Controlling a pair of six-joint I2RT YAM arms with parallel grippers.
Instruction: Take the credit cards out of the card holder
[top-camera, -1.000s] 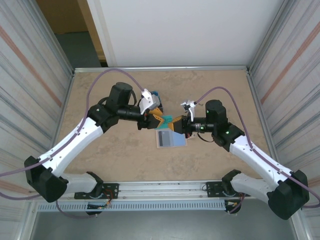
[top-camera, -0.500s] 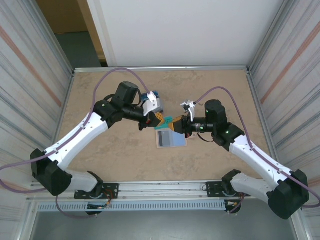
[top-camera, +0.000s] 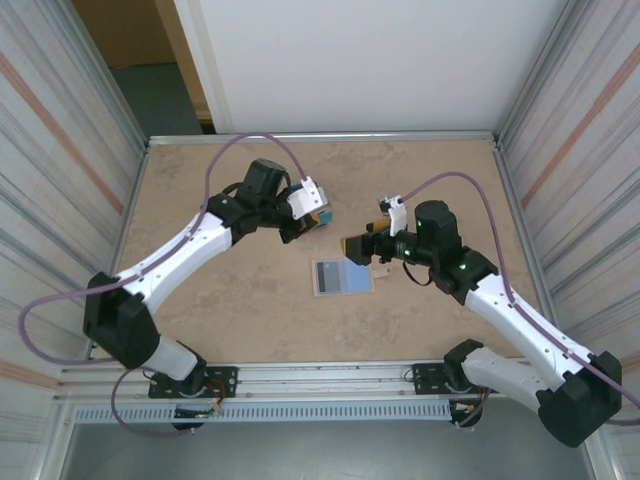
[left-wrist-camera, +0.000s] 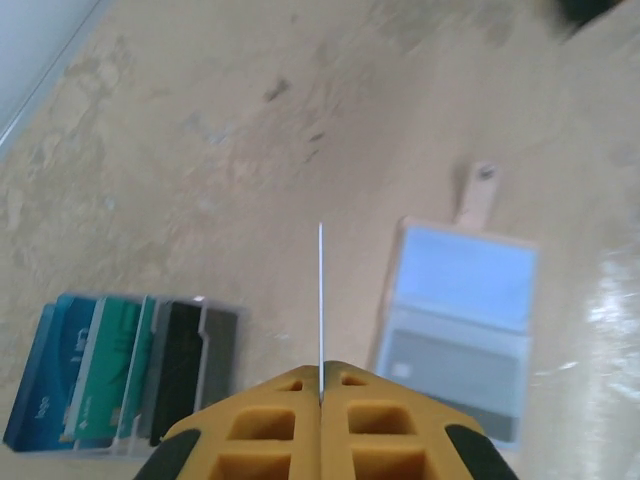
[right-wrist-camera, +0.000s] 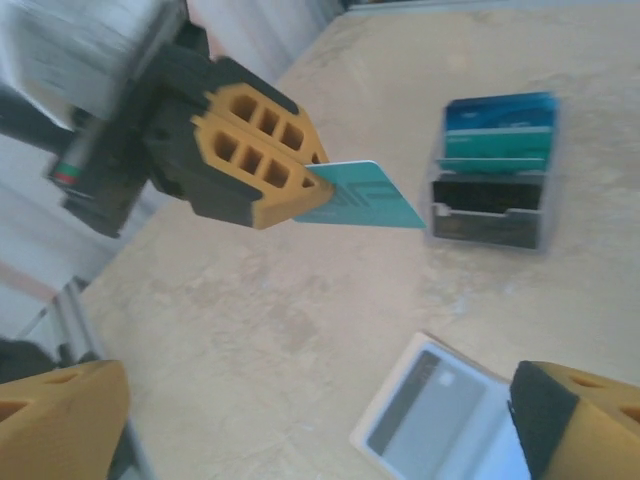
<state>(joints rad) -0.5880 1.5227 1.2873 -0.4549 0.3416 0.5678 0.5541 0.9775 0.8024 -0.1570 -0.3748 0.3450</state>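
The card holder (top-camera: 343, 278) lies open on the table, pale-blue lining up, with its tan tab (left-wrist-camera: 480, 195) at the right edge. A dark grey credit card (left-wrist-camera: 452, 372) sits in its lower pocket. My left gripper (top-camera: 312, 220) is shut on a teal credit card (right-wrist-camera: 365, 195), held off the table behind the holder. That card shows edge-on (left-wrist-camera: 320, 290) between the yellow fingers (left-wrist-camera: 270, 430). My right gripper (top-camera: 356, 247) is open and holds nothing, just right of the holder's far corner. Its yellow fingertips (right-wrist-camera: 60, 420) stand wide apart above the card holder (right-wrist-camera: 440, 425).
A clear plastic stand (right-wrist-camera: 492, 170) with blue, teal and black cards upright in its slots (left-wrist-camera: 120, 375) sits on the table just beyond the held card. Ribbed walls close in both sides, and a metal rail (top-camera: 320, 375) runs along the near edge.
Both grippers held the teal card over the holder. The right gripper has let go, opened and drawn back right. The left, now shut, has carried the card toward the stand.
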